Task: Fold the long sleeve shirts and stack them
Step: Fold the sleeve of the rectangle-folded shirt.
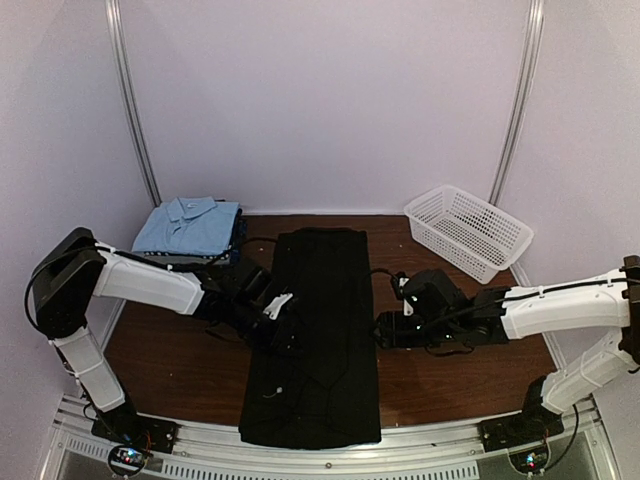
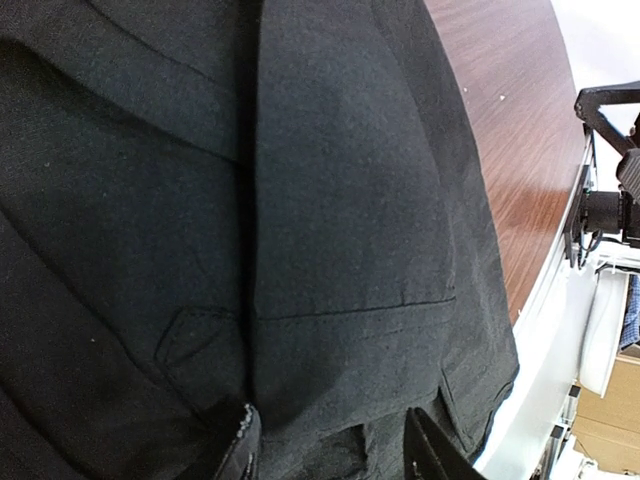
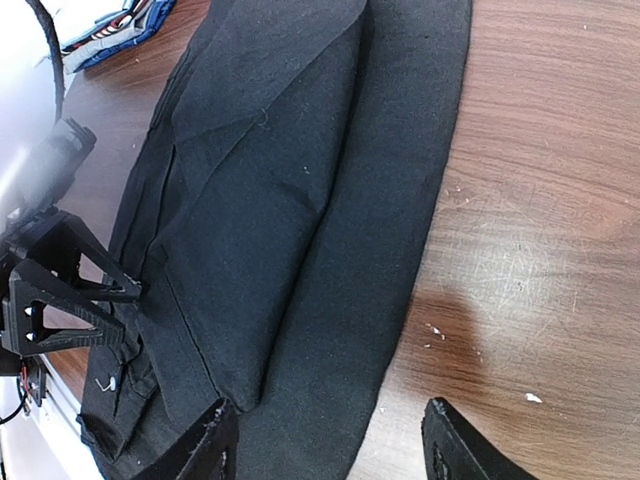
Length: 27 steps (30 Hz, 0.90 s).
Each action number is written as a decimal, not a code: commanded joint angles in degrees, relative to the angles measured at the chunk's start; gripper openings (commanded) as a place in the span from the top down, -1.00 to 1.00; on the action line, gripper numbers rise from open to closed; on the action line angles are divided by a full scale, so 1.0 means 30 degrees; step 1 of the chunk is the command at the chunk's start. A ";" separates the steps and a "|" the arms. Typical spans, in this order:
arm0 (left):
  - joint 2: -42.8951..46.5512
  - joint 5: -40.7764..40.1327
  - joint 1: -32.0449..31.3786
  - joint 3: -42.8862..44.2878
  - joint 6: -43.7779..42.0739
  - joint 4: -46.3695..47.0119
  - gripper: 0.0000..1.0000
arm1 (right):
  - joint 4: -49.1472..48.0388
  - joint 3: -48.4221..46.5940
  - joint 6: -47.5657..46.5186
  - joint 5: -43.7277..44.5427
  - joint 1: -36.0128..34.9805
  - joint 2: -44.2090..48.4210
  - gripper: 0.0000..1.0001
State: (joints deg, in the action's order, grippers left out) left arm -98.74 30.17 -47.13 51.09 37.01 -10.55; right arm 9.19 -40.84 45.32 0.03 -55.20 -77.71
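Two released grippers flanked the large plain black fabric shirt (image 1: 320, 330) on the brown wooden table (image 1: 170, 360).
The shirt lay in a long strip from 12 to 6 o'clock. The left gripper (image 2: 335, 450) hung spread over its 9 o'clock edge and the right gripper (image 3: 330, 445) over its 3 o'clock edge. A folded light blue collared shirt (image 1: 190, 222) sat at 10 o'clock.

Top view: high, looking down over whole table (image 1: 180, 360). Wrist views: close, both on black shirt (image 2: 350, 200).

My left gripper (image 1: 282, 322) sits left of frame centre, jaws parted. My right gripper (image 1: 386, 328) faces it, jaws spread.
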 commanded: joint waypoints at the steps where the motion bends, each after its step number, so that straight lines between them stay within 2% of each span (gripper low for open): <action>1: -0.0267 -0.0420 -0.0189 -0.0114 0.0083 0.0049 0.00 | -0.0370 0.0100 0.0018 0.0026 0.0093 -0.0128 -0.28; 10: -0.0469 -0.1423 -0.0277 -0.0049 -0.0241 -0.0798 0.01 | -0.0512 0.0289 0.0068 0.0021 0.0089 0.0005 -0.27; 16: -0.0505 -0.1073 -0.0492 0.0272 -0.0340 -0.0708 0.03 | -0.0694 0.0352 0.0136 0.0021 0.0089 -0.0108 -0.27; 21: -0.0334 -0.0433 -0.0722 0.0899 -0.0513 -0.0728 0.25 | -0.0639 0.0369 0.0098 0.0041 0.0089 -0.0046 -0.27; 27: -0.0142 0.0337 -0.0753 0.1239 -0.0741 -0.0727 0.68 | -0.0596 0.0458 0.0142 0.0025 0.0089 0.0035 -0.27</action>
State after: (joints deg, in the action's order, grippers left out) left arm -99.72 28.84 -49.19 52.95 35.90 -13.52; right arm 8.21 -40.16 45.39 0.01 -55.20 -77.91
